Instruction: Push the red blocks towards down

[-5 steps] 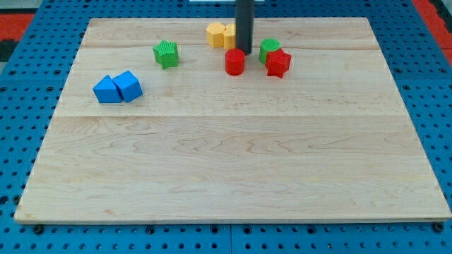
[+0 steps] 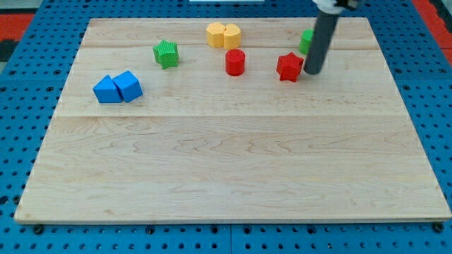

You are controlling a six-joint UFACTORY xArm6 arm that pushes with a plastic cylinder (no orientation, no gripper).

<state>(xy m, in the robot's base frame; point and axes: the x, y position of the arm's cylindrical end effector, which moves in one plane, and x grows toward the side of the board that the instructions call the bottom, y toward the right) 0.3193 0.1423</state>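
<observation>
My tip [image 2: 311,73] sits on the table [image 2: 226,162] just beside the red star block [image 2: 289,67], on its right in the view; touching or a hair apart, I cannot tell. The end effector is a bare rod with nothing that opens or shuts, and it holds nothing.

Red cylinder block [image 2: 235,62] stands further to the view's left, well apart from the star, both in the upper part of the table. Green block [image 2: 306,40] is partly hidden behind my rod; shape unclear. Two yellow blocks [image 2: 223,34] touch each other above the cylinder. Green star block [image 2: 166,53] and a touching pair of blue blocks [image 2: 117,87] lie at the view's left.

Judgement: neither red block is far down yet, so the task is at an early step. From the side I can only shove the star sideways. Next move calls for bringing the tip round to the star's top side, between it and the green block, then pushing straight down the view. Cylinder needs the same.
</observation>
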